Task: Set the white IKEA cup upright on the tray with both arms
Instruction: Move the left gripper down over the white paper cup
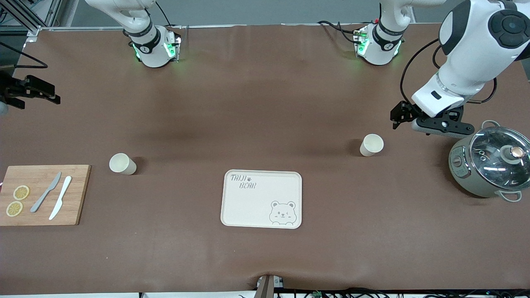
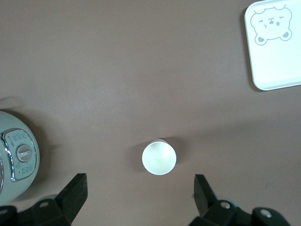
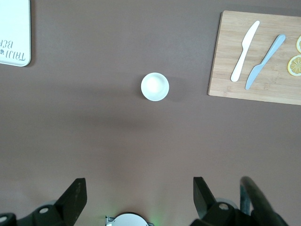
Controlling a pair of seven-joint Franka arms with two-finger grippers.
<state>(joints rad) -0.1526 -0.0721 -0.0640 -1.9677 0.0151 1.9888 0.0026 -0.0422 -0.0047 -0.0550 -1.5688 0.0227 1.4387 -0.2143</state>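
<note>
Front view: the tray (image 1: 261, 199) lies flat and bare near the middle of the bench (image 1: 256, 103), closer to the camera-side edge. Two white cups stand upright on the brown surface, both farther from the camera than the tray: one cup (image 1: 122, 164) toward the right arm's end, just beside the cutting board (image 1: 41, 194), and the other cup (image 1: 371, 145) toward the left arm's end, near the grey pot (image 1: 488, 165) with a glass lid. The left gripper (image 1: 398, 118) hangs over the bench between that cup and the pot, jaws spread and empty. The right gripper (image 1: 31, 92) hovers at the bench's edge at the right arm's end, also empty. Neither cup is on the tray, so I judge this to be the approach step, before any grasp.

Left wrist view: the cup (image 2: 159, 157) sits almost between the open fingers (image 2: 75, 193), its mouth up. The next move likely calls for a descent and a closing on its rim or wall.

Right wrist view: the other cup (image 3: 154, 86) stands well apart from the spread fingers (image 3: 75, 193), so this arm has a longer reach. The board carries two knives (image 3: 254, 54) and lemon slices (image 3: 296, 63).

The bench wears a smooth brown cover; cables run along its edges.
</note>
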